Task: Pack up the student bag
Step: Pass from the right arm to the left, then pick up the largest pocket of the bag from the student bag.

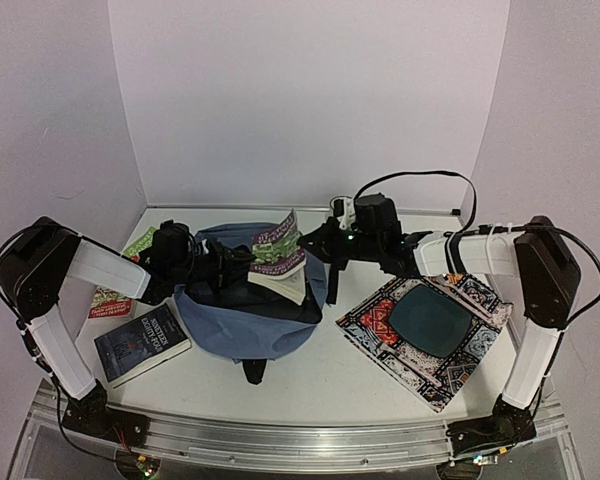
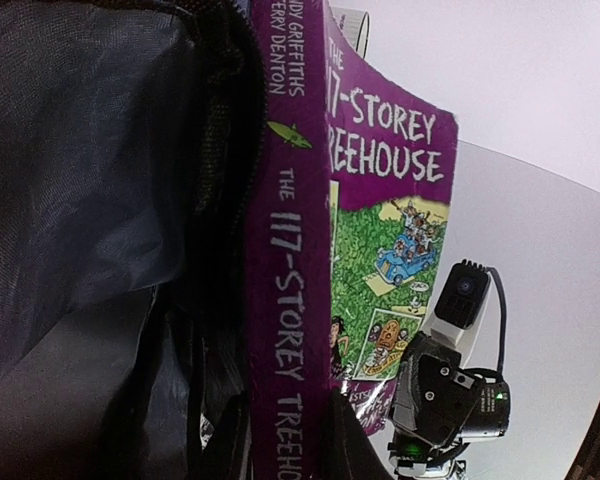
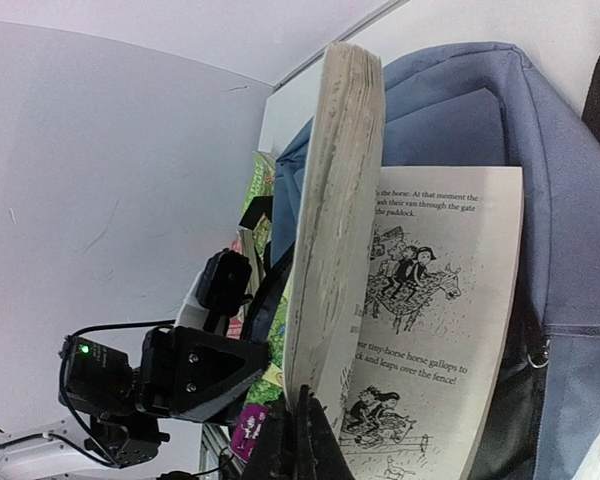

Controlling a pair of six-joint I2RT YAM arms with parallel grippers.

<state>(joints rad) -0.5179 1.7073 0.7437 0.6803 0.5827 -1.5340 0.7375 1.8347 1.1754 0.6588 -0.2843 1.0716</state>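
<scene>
Left gripper (image 2: 285, 455) around glossy paperback (image 2: 380, 200) over soft student bag (image 1: 240, 325)

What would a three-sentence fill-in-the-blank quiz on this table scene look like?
The purple book at the backpack is titled The 117-Storey ___.
The patterned mat lies by the ___ arm.
The dark blue book lies flat on the table by the ___ arm.
Missing words: Treehouse; right; left.
</scene>
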